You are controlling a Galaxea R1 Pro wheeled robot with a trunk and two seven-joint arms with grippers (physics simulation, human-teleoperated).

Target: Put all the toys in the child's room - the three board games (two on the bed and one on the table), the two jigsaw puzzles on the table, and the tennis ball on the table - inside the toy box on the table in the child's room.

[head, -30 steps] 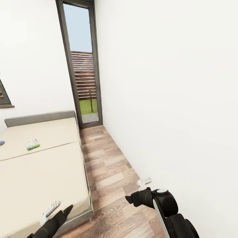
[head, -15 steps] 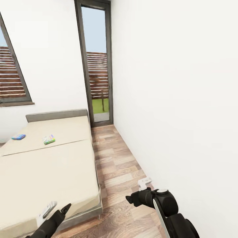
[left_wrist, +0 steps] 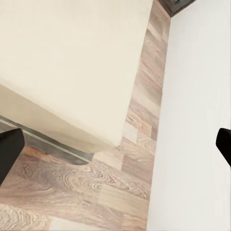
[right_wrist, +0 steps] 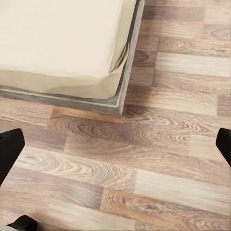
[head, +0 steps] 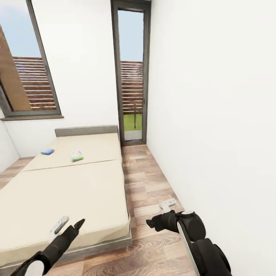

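1. Board games: two lie on the bed (head: 69, 184), well ahead of the left pincer (head: 69, 227), at the far section near the headboard (head: 86, 130).
2. Left pincer, head view: held low over the near foot of the mattress, empty. The two dark fingers stand apart. In the left wrist view the dark fingertips (left_wrist: 9, 151) sit at opposite picture edges, wide apart, with the bed corner and floor between them.
3. Right pincer (head: 160, 214): out over the wood-plank floor (head: 145, 184), between the bed's side and the white wall (head: 214, 115), empty. In the right wrist view the fingertips (right_wrist: 9, 151) are spread to either picture edge, with the bed's grey base corner beyond.
4. Slim yellow-red-green game (head: 77, 156): flat on the mattress, far ahead of the left pincer.
5. Light-blue game (head: 47, 151): beside the slim one, apart from it, farther from the right pincer.
6. Beyond the bed: a narrow glass door (head: 132, 76) and a window (head: 30, 76).
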